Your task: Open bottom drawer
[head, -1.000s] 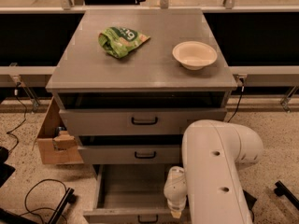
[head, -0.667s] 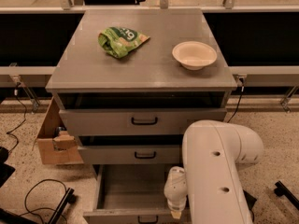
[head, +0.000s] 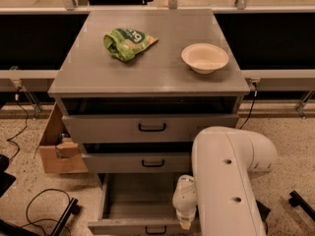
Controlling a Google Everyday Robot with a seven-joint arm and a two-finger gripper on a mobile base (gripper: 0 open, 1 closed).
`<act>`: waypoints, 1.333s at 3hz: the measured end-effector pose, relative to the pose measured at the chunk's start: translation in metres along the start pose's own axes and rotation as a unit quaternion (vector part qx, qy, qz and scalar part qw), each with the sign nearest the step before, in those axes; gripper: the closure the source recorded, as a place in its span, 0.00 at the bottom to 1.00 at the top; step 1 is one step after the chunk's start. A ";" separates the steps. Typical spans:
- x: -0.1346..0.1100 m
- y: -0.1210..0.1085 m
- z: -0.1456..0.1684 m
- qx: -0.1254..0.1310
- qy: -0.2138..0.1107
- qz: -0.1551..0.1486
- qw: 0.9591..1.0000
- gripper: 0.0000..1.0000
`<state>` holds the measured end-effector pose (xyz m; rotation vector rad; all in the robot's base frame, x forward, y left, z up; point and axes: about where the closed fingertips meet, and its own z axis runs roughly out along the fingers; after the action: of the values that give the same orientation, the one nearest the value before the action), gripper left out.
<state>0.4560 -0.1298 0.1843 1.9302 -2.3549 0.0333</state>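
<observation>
Camera view looks down on a grey cabinet [head: 147, 80] with three drawers. The bottom drawer [head: 140, 200] stands pulled well out toward the camera. Its bare inside is open to view, and its front panel lies at the lower edge of the frame, partly cut off. By this look the task is largely done, if not complete.

The arm [head: 229, 181] comes down on the right and covers the drawer's right side. The gripper [head: 185, 223] hangs low at the drawer's front right, over the top edge of the front panel. That place makes sense, since the black loop handle [head: 155, 229] sits in the middle of that panel and is the only part to pull by. The handle lies just to the left of the gripper and slightly lower. The two look apart, though contact cannot be ruled out. Whether the gripper is spread or closed cannot be told.

The top drawer [head: 152, 128] and middle drawer [head: 142, 162] sit further back, each with a dark gap above its front. On the cabinet top lie a green bag [head: 128, 42] and a bowl [head: 204, 58], well clear of the work. A cardboard box [head: 55, 149] stands on the floor beside the cabinet's left side.
</observation>
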 end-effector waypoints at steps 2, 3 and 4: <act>0.000 0.000 -0.002 0.000 0.000 0.000 1.000 0.00; 0.000 0.000 -0.002 0.000 0.000 0.000 1.000 0.00; 0.006 0.023 0.020 -0.014 -0.015 0.009 1.000 0.16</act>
<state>0.4314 -0.1326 0.1660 1.9114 -2.3777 -0.0278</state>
